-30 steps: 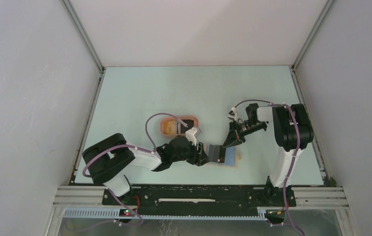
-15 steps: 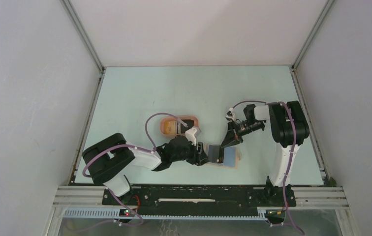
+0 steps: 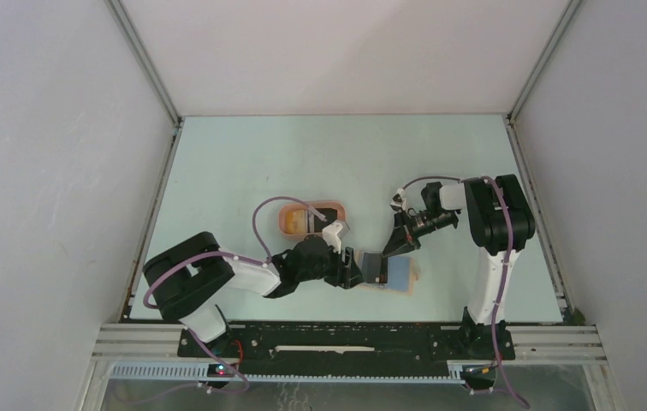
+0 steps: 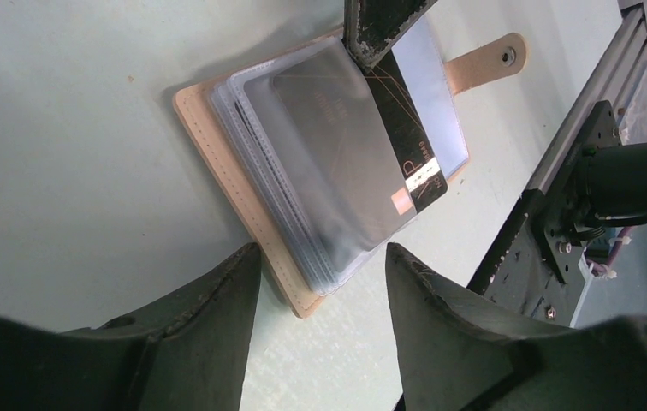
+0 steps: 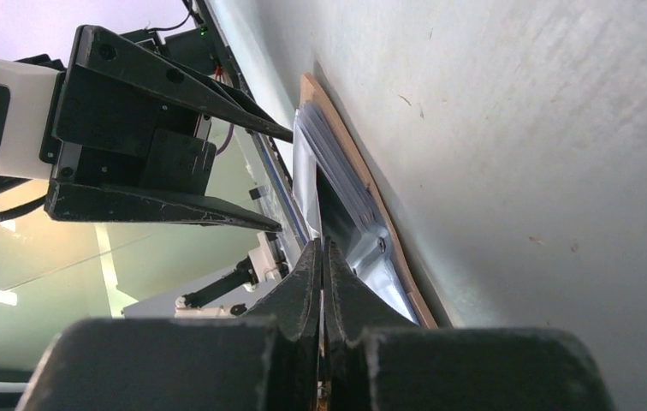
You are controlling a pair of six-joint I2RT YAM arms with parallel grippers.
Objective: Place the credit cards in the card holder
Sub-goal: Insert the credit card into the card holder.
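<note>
one card holder (image 4: 217,171) lies open, lower centre of the top view. one black card (image 4: 418,141) on it. left gripper (image 4: 322,257) spread, empty, above it; right gripper (image 5: 323,248) clenched at the black card's corner.

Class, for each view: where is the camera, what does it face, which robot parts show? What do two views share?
Top external: high behind the robot, looks down on pale green table; left arm, right arm show.
Left wrist: on left arm, facing the beige-tan folding card holder; open left claw shows.
Right wrist: skims the table; shut right claw shows.
Shared: both wrist views show the card holder.
</note>
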